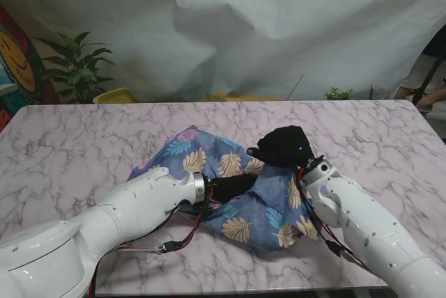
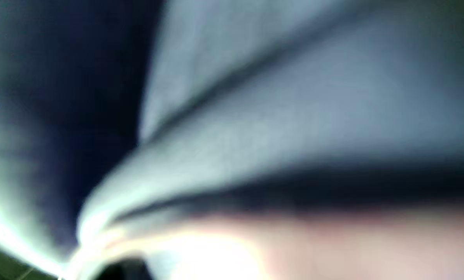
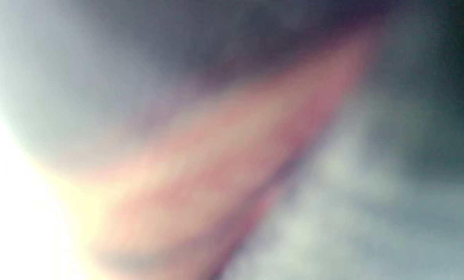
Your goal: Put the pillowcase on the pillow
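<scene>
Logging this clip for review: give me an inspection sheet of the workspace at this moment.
Surface: marble table, bare around the work.
Job's things: floral pillowcase rumpled mid-table; pillow not discernible.
Clutter: nothing seen.
Hands: left hand hidden inside the pillowcase; right hand at its far edge, grip unclear.
Cables: red and black wires hanging off the left forearm.
Surroundings: white backdrop sheet, potted plant.

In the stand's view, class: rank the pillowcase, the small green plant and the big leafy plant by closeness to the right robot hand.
1. Pillowcase: touching the right robot hand, mid-table.
2. Small plant: beyond the table's far edge, right of the hand.
3. Big plant: far left, behind the table.
</scene>
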`<state>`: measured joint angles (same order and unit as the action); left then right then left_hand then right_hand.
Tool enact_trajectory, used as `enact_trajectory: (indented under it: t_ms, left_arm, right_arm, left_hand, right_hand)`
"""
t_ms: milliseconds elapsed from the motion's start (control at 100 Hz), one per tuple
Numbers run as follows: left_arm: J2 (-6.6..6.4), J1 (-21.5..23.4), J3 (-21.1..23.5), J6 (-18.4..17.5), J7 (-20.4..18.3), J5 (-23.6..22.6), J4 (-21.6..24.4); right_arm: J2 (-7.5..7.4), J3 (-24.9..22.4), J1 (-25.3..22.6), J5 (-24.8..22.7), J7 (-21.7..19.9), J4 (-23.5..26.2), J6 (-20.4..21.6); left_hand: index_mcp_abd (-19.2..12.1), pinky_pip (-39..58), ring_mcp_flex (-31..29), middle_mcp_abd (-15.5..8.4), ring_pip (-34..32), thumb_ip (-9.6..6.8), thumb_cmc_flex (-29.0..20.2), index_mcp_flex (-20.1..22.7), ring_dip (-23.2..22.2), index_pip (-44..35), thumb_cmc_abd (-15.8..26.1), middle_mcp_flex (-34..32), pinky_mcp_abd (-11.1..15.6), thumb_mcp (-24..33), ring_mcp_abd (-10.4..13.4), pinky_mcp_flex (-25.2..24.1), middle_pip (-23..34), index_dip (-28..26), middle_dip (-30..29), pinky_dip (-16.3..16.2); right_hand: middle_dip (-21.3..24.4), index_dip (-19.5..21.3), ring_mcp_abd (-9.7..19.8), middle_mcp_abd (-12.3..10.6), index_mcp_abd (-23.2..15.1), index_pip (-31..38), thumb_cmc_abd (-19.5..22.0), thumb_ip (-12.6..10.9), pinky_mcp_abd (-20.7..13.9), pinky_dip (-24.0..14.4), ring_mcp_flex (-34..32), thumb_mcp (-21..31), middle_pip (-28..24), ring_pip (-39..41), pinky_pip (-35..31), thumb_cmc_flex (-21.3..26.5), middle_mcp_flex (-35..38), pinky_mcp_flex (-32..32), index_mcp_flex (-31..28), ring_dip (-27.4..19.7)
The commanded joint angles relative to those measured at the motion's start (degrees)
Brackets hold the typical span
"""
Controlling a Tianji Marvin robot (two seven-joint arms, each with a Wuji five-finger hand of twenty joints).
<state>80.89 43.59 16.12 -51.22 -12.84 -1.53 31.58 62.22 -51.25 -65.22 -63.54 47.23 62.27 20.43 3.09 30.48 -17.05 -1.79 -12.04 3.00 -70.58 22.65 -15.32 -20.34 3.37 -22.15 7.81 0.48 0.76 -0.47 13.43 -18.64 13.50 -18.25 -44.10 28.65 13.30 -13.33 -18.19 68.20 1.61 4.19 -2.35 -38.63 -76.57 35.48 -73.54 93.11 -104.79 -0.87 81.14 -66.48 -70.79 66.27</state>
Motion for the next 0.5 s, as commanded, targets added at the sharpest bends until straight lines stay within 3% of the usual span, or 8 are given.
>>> enact_trajectory:
  t_ms: [0, 140, 260, 330, 380, 400, 490]
  left_arm:
    - [1.83, 1.45, -1.37, -0.61, -2.7, -1.68, -2.72]
    - [5.52, 1.07, -1.06, -2.91, -5.05, -0.93, -8.89]
    - [6.97, 0.95, -0.76, -3.27, -4.5, -2.45, -10.98]
    - [7.12, 0.82, -0.66, -2.68, -4.68, -2.74, -11.22]
    - [7.09, 0.76, -0.47, -2.19, -4.9, -2.73, -11.24]
    - [7.02, 0.75, -0.41, -1.95, -5.04, -2.66, -11.16]
    - [6.69, 0.71, -0.19, -1.24, -4.98, -2.78, -11.0]
  right_arm:
    - [2.11, 0.26, 1.9, 1.78, 3.25, 0.0, 2.18]
    - [3.86, 0.99, 0.39, 4.13, 5.75, 1.18, 6.98]
    - [4.58, -1.0, -3.0, 6.7, 2.15, 3.84, 11.93]
    - [4.2, -4.55, -6.65, 9.38, -7.46, 7.39, 13.72]
    - [3.54, -6.95, -8.95, 11.04, -14.03, 9.75, 14.22]
    - [3.19, -7.92, -9.85, 11.69, -16.83, 10.73, 14.23]
    - [0.33, -11.5, -14.21, 18.09, -32.87, 16.63, 12.28]
  left_hand:
    - [-0.51, 8.99, -3.44, 0.8, -5.61, 1.34, -3.39, 2.25, -1.68, -3.4, -1.86, -2.67, 1.08, -0.23, -2.46, 2.56, 3.03, -1.25, 1.68, -1.97]
    - [-0.41, 8.9, -2.81, 0.69, -5.54, 1.23, -3.39, 1.61, -1.57, -3.16, -1.37, -1.89, 1.3, -0.67, -2.42, 2.28, 2.89, -1.06, 1.65, -1.83]
    - [-0.12, 8.82, -2.22, 0.83, -5.52, 1.18, -3.39, 0.92, -1.52, -2.83, -0.78, -1.1, 1.32, -1.23, -2.57, 2.09, 2.8, -0.89, 1.61, -1.73]
    - [-0.05, 8.63, -1.74, 0.65, -5.49, 1.11, -3.25, 0.32, -1.5, -2.5, -0.26, -0.39, 1.29, -1.69, -2.49, 1.81, 2.67, -0.73, 1.55, -1.61]
    - [0.06, 8.62, -1.64, 0.78, -5.54, 1.05, -3.26, 0.12, -1.52, -2.36, -0.07, -0.15, 1.35, -1.88, -2.57, 1.85, 2.65, -0.66, 1.53, -1.58]
    - [0.11, 8.59, -1.57, 0.69, -5.55, 1.01, -3.3, 0.06, -1.53, -2.32, 0.0, -0.11, 1.37, -1.94, -2.54, 1.79, 2.68, -0.65, 1.53, -1.55]
    - [0.06, 8.63, -1.68, 0.73, -5.67, 0.93, -3.38, 0.28, -1.57, -2.36, -0.09, -0.25, 1.38, -2.1, -2.48, 1.91, 2.82, -0.69, 1.55, -1.53]
  right_hand:
    - [-3.31, -0.84, 6.61, 5.16, 4.96, 2.45, -0.28, 1.32, -4.52, 0.05, 0.6, 2.1, -13.88, 8.9, -9.25, -2.83, 1.93, -2.37, -4.68, 3.49]
    - [-3.27, -1.05, 6.46, 5.21, 4.86, 2.28, -0.23, 1.52, -4.46, -0.01, 0.59, 2.82, -13.82, 8.85, -9.18, -3.67, 1.91, -2.36, -4.57, 3.42]
    - [-2.7, -1.86, 5.55, 5.85, 4.97, 0.89, 0.24, 1.72, -3.48, 0.93, 0.58, 2.37, -12.57, 8.8, -6.87, -4.2, 1.96, -1.93, -4.46, 2.81]
    - [-1.21, -3.83, 4.34, 6.51, 4.9, -2.99, 1.21, 1.74, -1.46, 3.47, 0.54, 0.47, -9.42, 8.48, -2.61, -4.4, 2.05, -1.25, -4.13, 0.4]
    - [1.07, -5.59, 3.51, 6.87, 4.54, -7.21, 1.8, 1.62, 0.77, 6.51, 0.53, -1.34, -4.82, 7.77, 1.9, -4.06, 2.11, -0.3, -3.52, -4.56]
    - [2.63, -5.58, 3.11, 6.98, 4.22, -9.22, 2.06, 1.49, 1.99, 8.32, 0.57, -2.33, -1.8, 6.57, 4.62, -3.81, 2.13, 0.32, -2.13, -8.17]
    - [9.45, -4.54, -0.17, 7.55, 3.15, -13.67, 2.0, 1.1, 7.74, 14.57, 0.48, -5.05, 12.82, -5.12, 17.45, -2.48, 2.21, 3.98, 6.23, -16.34]
